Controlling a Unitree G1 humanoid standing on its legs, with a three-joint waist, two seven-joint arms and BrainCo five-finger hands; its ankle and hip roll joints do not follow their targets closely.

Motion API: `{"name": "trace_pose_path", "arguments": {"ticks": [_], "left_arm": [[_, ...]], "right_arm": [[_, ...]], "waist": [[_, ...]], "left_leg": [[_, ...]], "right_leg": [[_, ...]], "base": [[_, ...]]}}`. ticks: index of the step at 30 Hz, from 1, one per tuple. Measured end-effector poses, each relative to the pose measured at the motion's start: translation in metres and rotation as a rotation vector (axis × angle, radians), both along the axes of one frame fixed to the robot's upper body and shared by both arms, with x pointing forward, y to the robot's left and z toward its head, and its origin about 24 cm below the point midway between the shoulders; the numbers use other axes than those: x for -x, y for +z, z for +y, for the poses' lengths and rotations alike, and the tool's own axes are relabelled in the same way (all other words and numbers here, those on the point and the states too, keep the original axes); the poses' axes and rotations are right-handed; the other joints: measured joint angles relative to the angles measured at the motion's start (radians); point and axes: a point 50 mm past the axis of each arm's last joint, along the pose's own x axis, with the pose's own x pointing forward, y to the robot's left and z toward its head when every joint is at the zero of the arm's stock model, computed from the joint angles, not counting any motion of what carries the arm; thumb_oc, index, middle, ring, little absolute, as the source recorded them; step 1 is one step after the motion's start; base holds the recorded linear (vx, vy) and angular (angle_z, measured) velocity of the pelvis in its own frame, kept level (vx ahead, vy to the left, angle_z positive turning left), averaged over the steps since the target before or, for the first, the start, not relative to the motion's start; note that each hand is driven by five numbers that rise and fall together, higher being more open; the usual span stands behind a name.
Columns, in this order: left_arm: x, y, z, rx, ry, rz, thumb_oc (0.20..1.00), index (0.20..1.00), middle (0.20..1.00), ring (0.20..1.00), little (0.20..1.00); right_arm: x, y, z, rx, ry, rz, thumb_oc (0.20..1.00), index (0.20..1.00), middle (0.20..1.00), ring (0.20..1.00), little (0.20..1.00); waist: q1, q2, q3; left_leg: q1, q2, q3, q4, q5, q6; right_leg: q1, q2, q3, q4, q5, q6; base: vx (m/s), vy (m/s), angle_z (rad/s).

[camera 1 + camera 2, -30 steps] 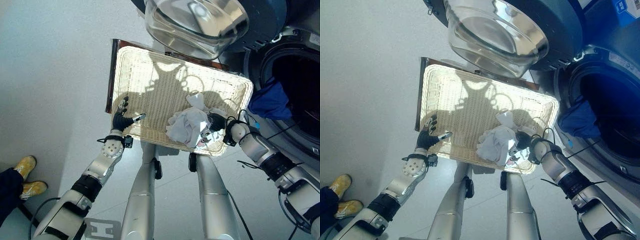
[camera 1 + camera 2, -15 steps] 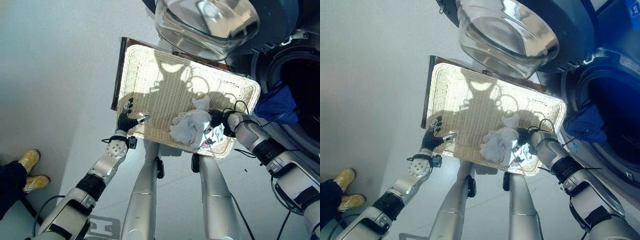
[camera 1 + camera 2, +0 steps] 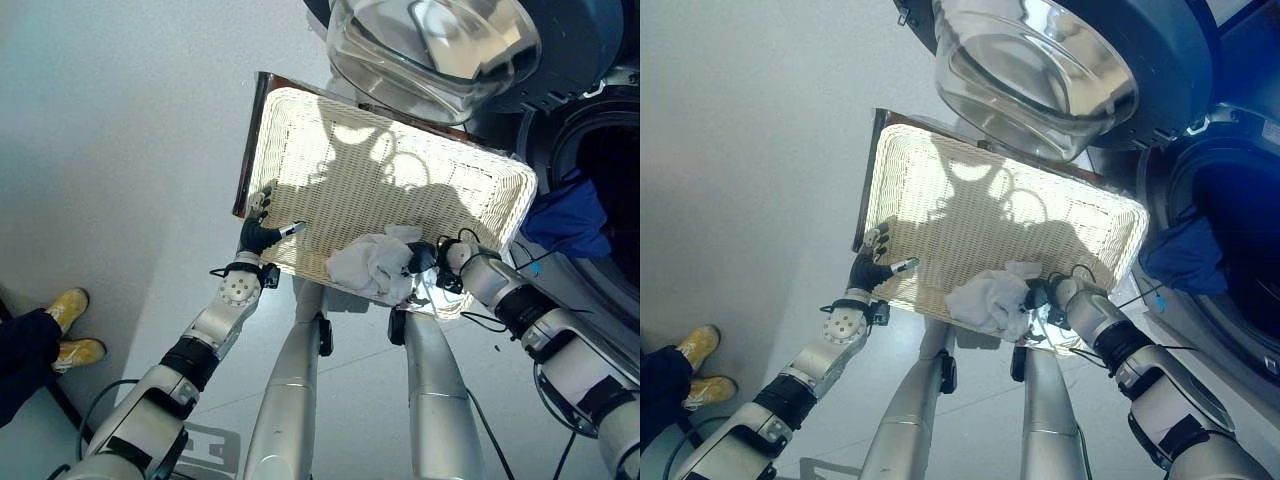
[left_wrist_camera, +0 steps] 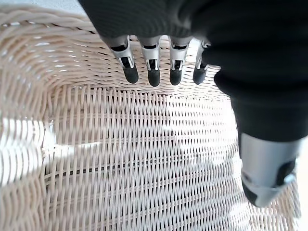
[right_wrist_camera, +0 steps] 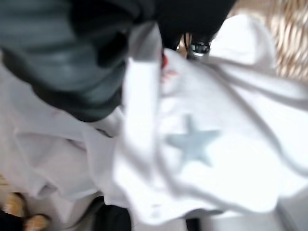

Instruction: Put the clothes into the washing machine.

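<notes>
– Washer [image 3: 1230, 200]?
– Door open, blue cloth [image 3: 1185, 258] at drum mouth.
– Basket [image 3: 300, 120]?
– Long axis runs L to R in front of washer.
– Clothes?
– White garment [image 3: 372, 266] bunched at near R rim, R hand [image 3: 425, 262] on it; fingers hidden, can't tell.
– L hand [image 3: 258, 232]?
– Fingers straight, over near L rim.

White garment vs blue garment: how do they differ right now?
Colour: the white garment is pale with a light star print; the blue garment is plain dark blue.
Place: the white garment lies in the wicker basket near its front edge; the blue garment hangs at the washing machine opening.
Contact: the right hand is in the white garment; nothing touches the blue garment.
Both are crumpled.
</notes>
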Motion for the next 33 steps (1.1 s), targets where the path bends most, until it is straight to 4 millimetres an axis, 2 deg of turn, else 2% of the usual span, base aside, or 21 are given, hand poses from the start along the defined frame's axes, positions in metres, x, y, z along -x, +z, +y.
{"name": "trace_pose_path", "arguments": {"ticks": [6, 8, 9, 11, 12, 14, 15, 17, 20, 21, 22, 27, 33], "left_arm": [[-0.002, 0.001, 0.001, -0.001, 0.004, -0.001, 1.0, 1.0, 1.0, 1.0, 1.0], [-0.002, 0.002, 0.001, 0.003, 0.005, -0.002, 1.0, 1.0, 1.0, 1.0, 1.0], [-0.003, 0.003, 0.001, 0.0, 0.005, 0.001, 1.0, 1.0, 1.0, 1.0, 1.0], [-0.004, 0.002, 0.003, -0.003, 0.01, 0.004, 1.0, 1.0, 1.0, 1.0, 1.0], [-0.004, 0.001, 0.004, 0.0, 0.012, 0.009, 1.0, 1.0, 1.0, 1.0, 1.0], [-0.004, 0.001, 0.005, 0.001, 0.014, 0.011, 1.0, 1.0, 1.0, 1.0, 1.0], [-0.002, -0.001, 0.008, 0.005, 0.023, 0.015, 1.0, 1.0, 1.0, 1.0, 1.0], [0.0, -0.005, 0.009, 0.005, 0.03, 0.027, 1.0, 1.0, 1.0, 1.0, 1.0], [0.009, -0.021, 0.015, 0.011, 0.071, 0.071, 1.0, 1.0, 1.0, 1.0, 1.0], [0.009, -0.021, 0.015, 0.011, 0.071, 0.071, 1.0, 1.0, 1.0, 1.0, 1.0], [0.014, -0.032, 0.019, 0.028, 0.101, 0.105, 1.0, 1.0, 1.0, 1.0, 1.0], [0.019, -0.048, 0.032, 0.066, 0.182, 0.156, 1.0, 1.0, 1.0, 1.0, 1.0], [0.028, -0.057, 0.044, 0.091, 0.226, 0.145, 1.0, 1.0, 1.0, 1.0, 1.0]], "right_arm": [[0.001, -0.003, -0.004, -0.177, -0.061, 0.063, 0.2, 0.2, 0.2, 0.2, 0.2], [0.002, -0.003, -0.003, -0.3, -0.092, 0.088, 0.2, 0.2, 0.2, 0.2, 0.2], [0.004, -0.005, -0.002, -0.442, -0.128, 0.11, 0.2, 0.2, 0.2, 0.2, 0.2], [0.006, -0.006, 0.001, -0.591, -0.157, 0.122, 0.2, 0.2, 0.2, 0.2, 0.2], [0.008, -0.006, 0.004, -0.742, -0.189, 0.125, 0.2, 0.2, 0.2, 0.2, 0.2], [0.011, -0.005, 0.008, -0.901, -0.215, 0.122, 0.2, 0.2, 0.2, 0.2, 0.2], [0.015, 0.003, 0.015, -1.173, -0.234, 0.094, 0.2, 0.2, 0.2, 0.2, 0.2], [0.019, 0.004, 0.019, -1.339, -0.256, 0.099, 0.2, 0.2, 0.2, 0.2, 0.2], [0.023, 0.01, 0.023, -1.679, -0.282, 0.095, 0.2, 0.2, 0.2, 0.2, 0.2], [0.023, 0.01, 0.023, -1.679, -0.282, 0.095, 0.2, 0.2, 0.2, 0.2, 0.2], [0.025, 0.012, 0.026, -1.795, -0.284, 0.095, 0.2, 0.2, 0.2, 0.2, 0.2], [0.029, 0.017, 0.017, -2.103, -0.327, 0.021, 0.2, 0.2, 0.2, 0.2, 0.2], [0.032, 0.012, -0.01, -2.409, -0.514, -0.162, 0.2, 0.2, 0.2, 0.2, 0.2]], "waist": [[0.0, 0.0, 0.0], [0.0, 0.0, 0.0], [0.0, 0.001, 0.001], [-0.002, 0.001, 0.001], [-0.003, 0.001, 0.001], [-0.006, 0.001, 0.001], [-0.005, 0.001, 0.001], [-0.01, 0.001, 0.001], [-0.022, 0.001, 0.001], [-0.022, 0.001, 0.001], [-0.037, 0.0, 0.001], [-0.06, -0.001, 0.002], [-0.086, -0.002, 0.003]], "left_leg": [[0.002, -0.001, -0.008, 0.011, 0.001, -0.001], [0.002, -0.002, -0.008, 0.019, 0.001, -0.001], [0.004, -0.003, -0.009, 0.028, 0.001, 0.0], [0.015, -0.002, -0.01, 0.031, 0.0, -0.001], [0.028, -0.002, -0.009, 0.035, -0.004, -0.006], [0.038, -0.002, -0.009, 0.036, -0.005, -0.007], [0.048, -0.003, -0.008, 0.036, -0.006, -0.008], [0.056, -0.004, -0.005, 0.036, -0.007, -0.008], [0.075, -0.004, 0.013, 0.035, -0.012, -0.004], [0.075, -0.004, 0.013, 0.035, -0.012, -0.004], [0.088, -0.005, 0.021, 0.034, -0.017, 0.001], [0.136, 0.001, 0.072, 0.014, -0.026, 0.011], [0.211, 0.0, 0.136, -0.035, -0.034, 0.024]], "right_leg": [[0.003, -0.002, -0.006, 0.014, -0.001, -0.001], [0.004, -0.003, -0.006, 0.02, 0.0, -0.002], [0.009, -0.005, -0.008, 0.023, 0.0, -0.006], [0.021, -0.006, -0.01, 0.023, 0.0, -0.006], [0.036, -0.006, -0.01, 0.023, -0.003, -0.003], [0.046, -0.006, -0.009, 0.023, -0.004, -0.005], [0.055, -0.006, -0.005, 0.022, -0.004, -0.005], [0.06, -0.005, 0.004, 0.019, -0.003, -0.004], [0.081, 0.003, 0.017, -0.006, 0.01, 0.005], [0.081, 0.003, 0.017, -0.006, 0.01, 0.005], [0.097, 0.007, 0.028, -0.026, 0.022, 0.009], [0.151, 0.025, 0.072, -0.105, 0.067, 0.022], [0.229, 0.045, 0.134, -0.216, 0.119, 0.036]], "base": [[-0.01, 0.001, 0.01], [-0.01, 0.001, 0.02], [-0.01, -0.001, 0.04], [-0.03, -0.001, 0.03], [-0.04, 0.001, 0.01], [-0.04, 0.007, 0.0], [-0.03, 0.014, -0.01], [-0.04, 0.021, -0.04], [-0.03, 0.015, -0.12], [-0.04, 0.029, -0.19], [-0.03, 0.026, -0.23], [-0.03, 0.054, -0.29], [-0.02, 0.082, -0.28]]}}
